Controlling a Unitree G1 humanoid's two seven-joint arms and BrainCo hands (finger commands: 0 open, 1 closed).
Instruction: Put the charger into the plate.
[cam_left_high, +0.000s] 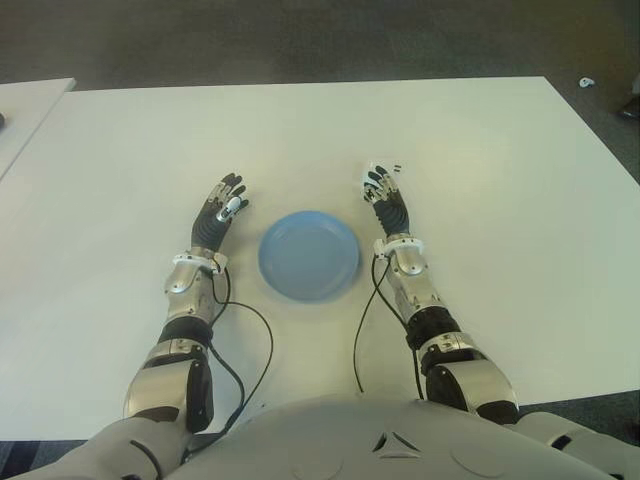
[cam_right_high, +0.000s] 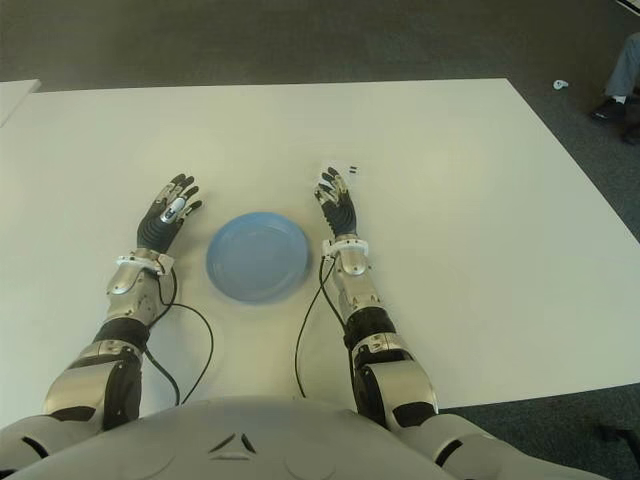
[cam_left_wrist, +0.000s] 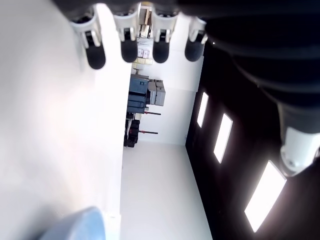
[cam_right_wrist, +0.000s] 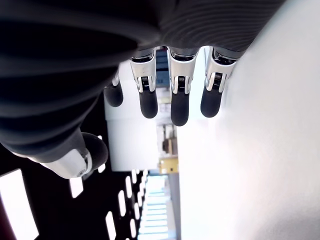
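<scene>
Left of the blue plate, the left hand is shown with fingers extended and apart, nothing held. The plate is seen on the white table, nothing in it. Just right of the plate, the right hand is shown likewise spread and holding nothing. Beyond its fingertips, a small white object with dark marks, possibly the charger, is seen on the table. No writing can be read.

Plate between left hand, right hand
</scene>
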